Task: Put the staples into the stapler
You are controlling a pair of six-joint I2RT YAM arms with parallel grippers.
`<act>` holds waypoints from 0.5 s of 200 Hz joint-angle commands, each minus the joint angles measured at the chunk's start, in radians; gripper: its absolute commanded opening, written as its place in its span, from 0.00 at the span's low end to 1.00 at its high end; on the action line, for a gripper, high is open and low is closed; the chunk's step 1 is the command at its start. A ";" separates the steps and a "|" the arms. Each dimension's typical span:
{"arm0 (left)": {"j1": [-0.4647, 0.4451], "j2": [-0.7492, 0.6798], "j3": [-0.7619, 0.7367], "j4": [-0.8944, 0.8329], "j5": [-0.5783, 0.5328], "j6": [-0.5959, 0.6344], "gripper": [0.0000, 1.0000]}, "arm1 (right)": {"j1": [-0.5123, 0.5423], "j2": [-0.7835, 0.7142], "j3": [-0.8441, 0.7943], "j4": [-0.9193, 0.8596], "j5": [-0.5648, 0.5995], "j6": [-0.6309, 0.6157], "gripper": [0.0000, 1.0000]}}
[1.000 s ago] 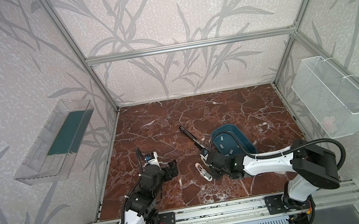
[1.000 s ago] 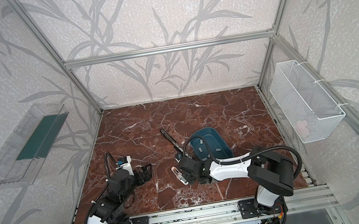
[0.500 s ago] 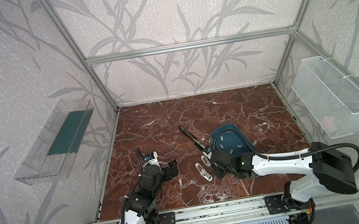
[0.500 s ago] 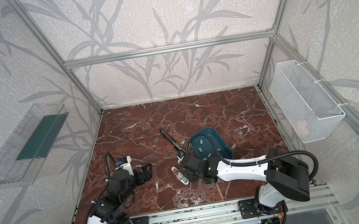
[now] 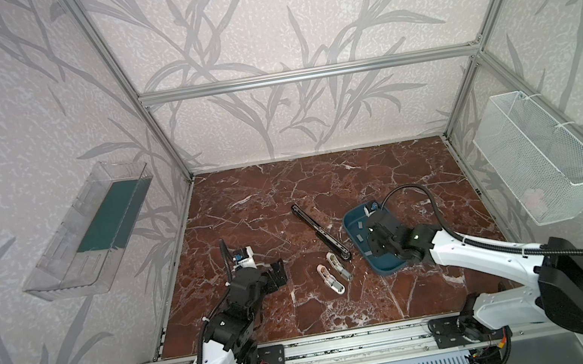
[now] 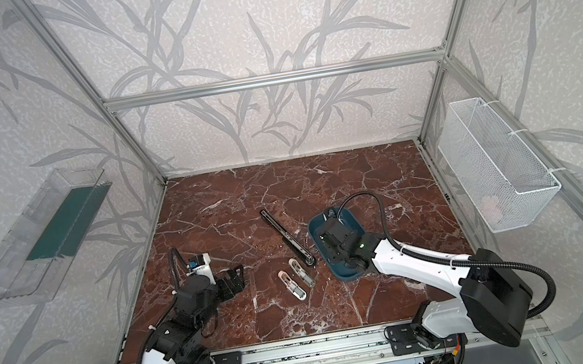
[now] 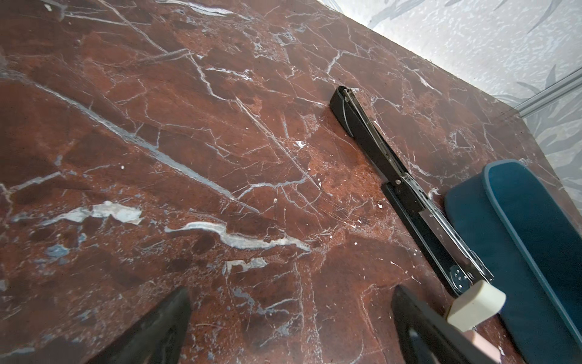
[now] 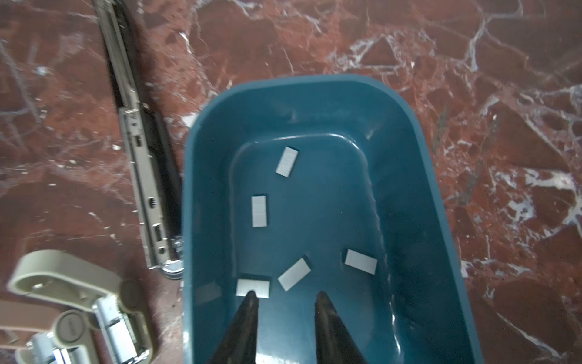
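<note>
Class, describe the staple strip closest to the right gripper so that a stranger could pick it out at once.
On the red marble table sits a blue tray holding several short grey staple strips. The wanted strip lies by the wall facing the black stapler; unlike the others, it sits right at a fingertip of the right gripper.

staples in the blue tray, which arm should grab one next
Right: the right gripper hangs inside the tray by the staples; the left gripper sits open across the table.
</note>
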 commanded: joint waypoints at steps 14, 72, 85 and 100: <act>0.005 0.053 0.011 0.020 -0.054 0.001 0.99 | -0.097 0.131 0.107 -0.049 -0.091 0.001 0.33; 0.003 0.130 0.028 0.032 -0.030 -0.007 0.99 | -0.113 0.333 0.320 -0.144 -0.069 0.016 0.37; 0.003 0.137 0.027 0.037 -0.021 -0.005 0.99 | -0.115 0.361 0.358 -0.164 -0.063 0.025 0.37; 0.003 0.138 0.028 0.037 -0.014 -0.005 0.99 | -0.116 0.433 0.403 -0.195 -0.055 0.042 0.37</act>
